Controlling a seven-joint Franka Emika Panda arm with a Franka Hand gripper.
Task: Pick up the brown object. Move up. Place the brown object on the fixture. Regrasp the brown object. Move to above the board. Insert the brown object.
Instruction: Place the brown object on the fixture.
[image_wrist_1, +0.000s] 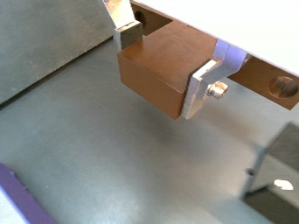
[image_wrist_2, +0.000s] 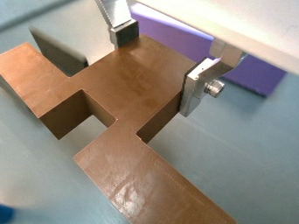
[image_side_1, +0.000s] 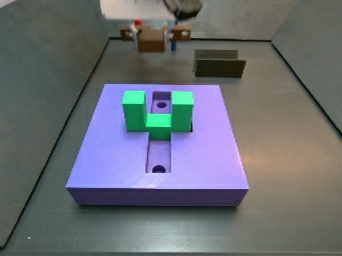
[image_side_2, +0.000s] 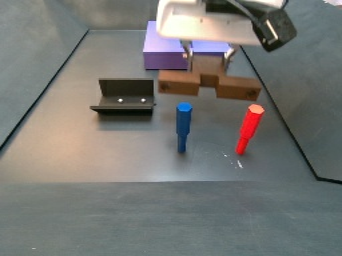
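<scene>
My gripper (image_wrist_1: 167, 63) is shut on the brown object (image_wrist_1: 163, 74), with the silver fingers (image_wrist_1: 204, 87) pressed against opposite sides of its stem. The T shape of the brown object (image_wrist_2: 105, 114) is plain from above, gripper (image_wrist_2: 163, 61) over its middle. In a side view the gripper (image_side_2: 207, 55) holds the brown object (image_side_2: 209, 85) level, between the board (image_side_2: 166, 45) and two pegs. The fixture (image_side_2: 123, 97) stands apart to one side. In the opposite side view the gripper (image_side_1: 154, 30) and brown object (image_side_1: 154, 42) are beyond the board (image_side_1: 120, 165), near the fixture (image_side_1: 219, 66).
A green U-shaped block (image_side_1: 156, 110) sits on the board across its slot. A blue peg (image_side_2: 185, 125) and a red peg (image_side_2: 249, 128) stand upright close to the brown object. Dark walls enclose the grey floor (image_side_2: 147, 150).
</scene>
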